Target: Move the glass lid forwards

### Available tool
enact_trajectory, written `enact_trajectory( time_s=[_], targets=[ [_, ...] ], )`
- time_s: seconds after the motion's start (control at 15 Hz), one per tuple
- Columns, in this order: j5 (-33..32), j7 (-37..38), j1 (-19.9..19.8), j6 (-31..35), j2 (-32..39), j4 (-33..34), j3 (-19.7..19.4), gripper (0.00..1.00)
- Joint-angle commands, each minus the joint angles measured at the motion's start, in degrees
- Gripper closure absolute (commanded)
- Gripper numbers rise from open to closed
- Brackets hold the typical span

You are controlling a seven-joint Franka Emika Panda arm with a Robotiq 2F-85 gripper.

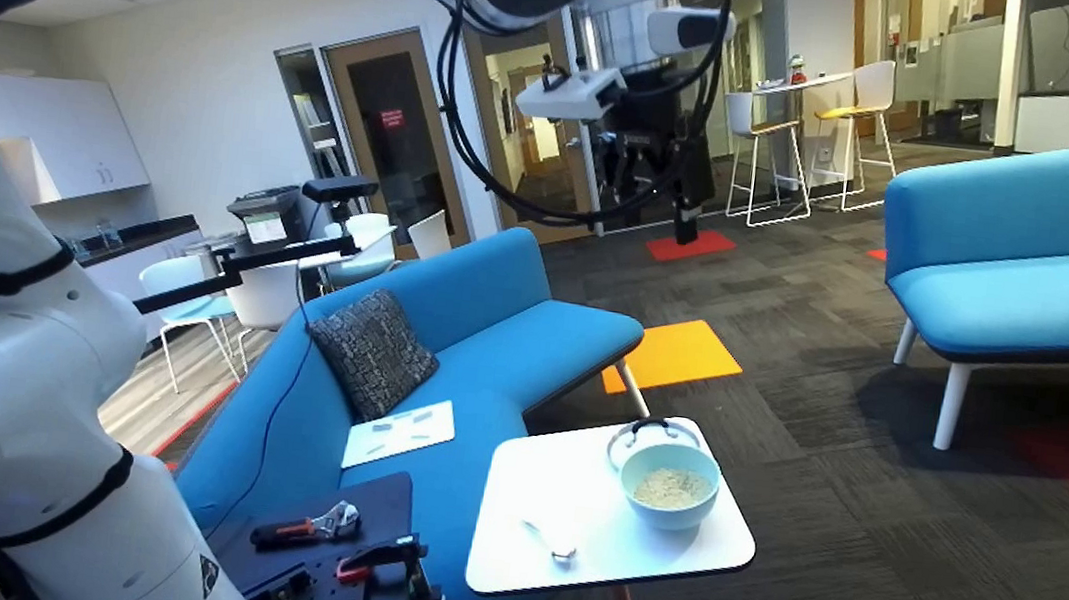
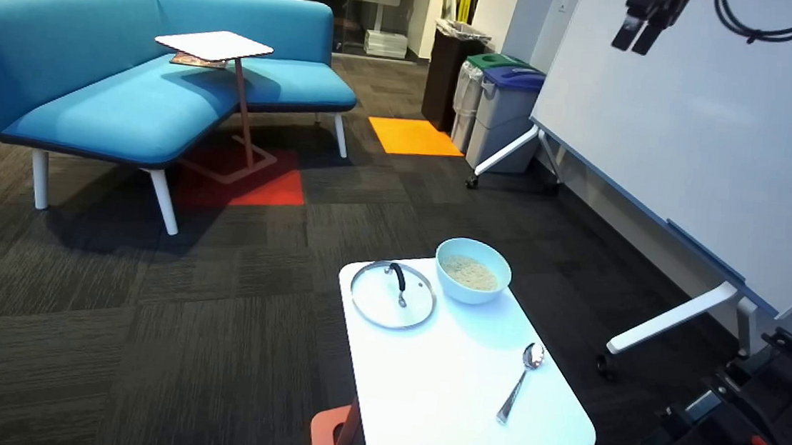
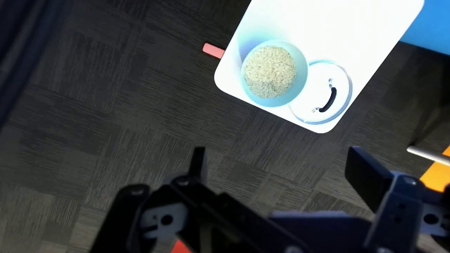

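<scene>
The glass lid is a round see-through disc with a thin rim and a black arched handle. It lies flat on the white table in an exterior view, beside the bowl, and in the wrist view. In an exterior view the lid is partly hidden behind the bowl. My gripper is open and empty, high above the table and apart from the lid. It shows in both exterior views and in the wrist view, where dark carpet shows between the fingers.
A pale blue bowl of rice stands close to the lid. A spoon lies on the white table. A blue couch adjoins the table. A whiteboard stands near the gripper in an exterior view.
</scene>
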Motion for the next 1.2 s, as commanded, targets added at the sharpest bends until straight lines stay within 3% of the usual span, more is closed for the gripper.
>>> enact_trajectory(
  time_s=[0.0,0.2,0.27,0.6,0.93,1.13],
  targets=[
    [-1.70,10.93,1.86,4.56,7.56,3.86,3.27,0.00],
    [-4.12,19.13,3.89,8.70,11.44,5.05,4.74,0.00],
    [-2.67,14.94,2.98,7.63,9.37,2.69,4.63,0.00],
    [-3.45,17.89,3.84,8.65,11.64,4.48,4.91,0.00],
    [-4.01,32.38,6.15,5.83,20.46,9.37,4.66,0.00],
    [-3.20,37.20,8.96,6.17,26.48,11.39,5.22,0.00]
  ],
)
